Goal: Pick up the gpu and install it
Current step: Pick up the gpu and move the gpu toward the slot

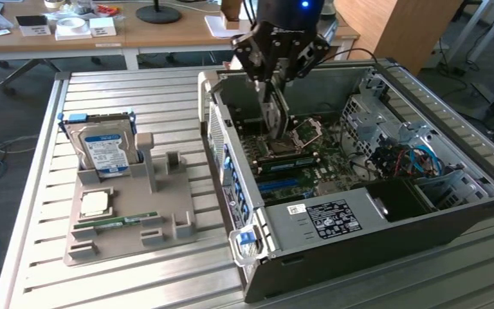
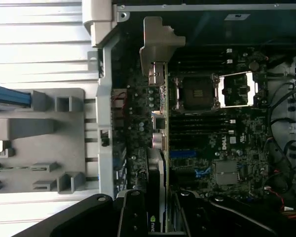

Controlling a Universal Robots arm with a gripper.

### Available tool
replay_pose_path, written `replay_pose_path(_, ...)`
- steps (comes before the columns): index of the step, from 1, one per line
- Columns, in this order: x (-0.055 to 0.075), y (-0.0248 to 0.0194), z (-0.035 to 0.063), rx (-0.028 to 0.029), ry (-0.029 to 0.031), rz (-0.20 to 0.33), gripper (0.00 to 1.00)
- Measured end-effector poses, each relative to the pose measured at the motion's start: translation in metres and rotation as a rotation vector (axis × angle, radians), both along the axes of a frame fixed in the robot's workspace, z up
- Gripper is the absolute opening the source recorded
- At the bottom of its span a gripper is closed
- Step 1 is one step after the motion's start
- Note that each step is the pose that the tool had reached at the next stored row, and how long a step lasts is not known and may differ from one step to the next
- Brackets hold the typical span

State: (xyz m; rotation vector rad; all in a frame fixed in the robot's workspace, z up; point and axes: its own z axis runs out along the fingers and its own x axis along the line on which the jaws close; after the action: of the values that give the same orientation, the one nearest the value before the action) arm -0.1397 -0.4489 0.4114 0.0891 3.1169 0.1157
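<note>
At the exterior view's left, a grey holder (image 1: 131,219) lies on the slatted metal worktop (image 1: 144,96). It carries a hard drive (image 1: 101,151) standing upright and a RAM stick (image 1: 114,223) lying flat in a front slot.

To the right of the holder stands the open computer case (image 1: 359,193), its side panel off and the motherboard (image 1: 316,167) exposed.

The pincer (image 1: 274,84) hangs over the rear part of the case opening, pointing down. It is clenched on the gpu (image 1: 273,119). The card hangs edge-on directly below the fingers, inside the case, and its lower edge shows against the motherboard, just beside the processor socket (image 1: 305,132). Its height above the board and any contact with it cannot be determined.

In the wrist view, the two black fingers (image 2: 133,217) of the pincer (image 2: 160,222) press on opposite faces of the gpu (image 2: 162,168). The card runs away from the pincer as a thin line, with the motherboard (image 2: 212,133) beyond it. The silvery end bracket (image 2: 158,44) is at the far end, near the case wall.
</note>
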Motion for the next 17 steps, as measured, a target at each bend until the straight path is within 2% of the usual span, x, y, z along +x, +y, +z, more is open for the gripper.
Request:
replay_pose_path(6,0.027,0.0,0.0,0.0037,0.0,0.0,0.27)
replay_pose_path(17,0.073,0.0,0.0,0.0073,0.0001,0.0,0.27)
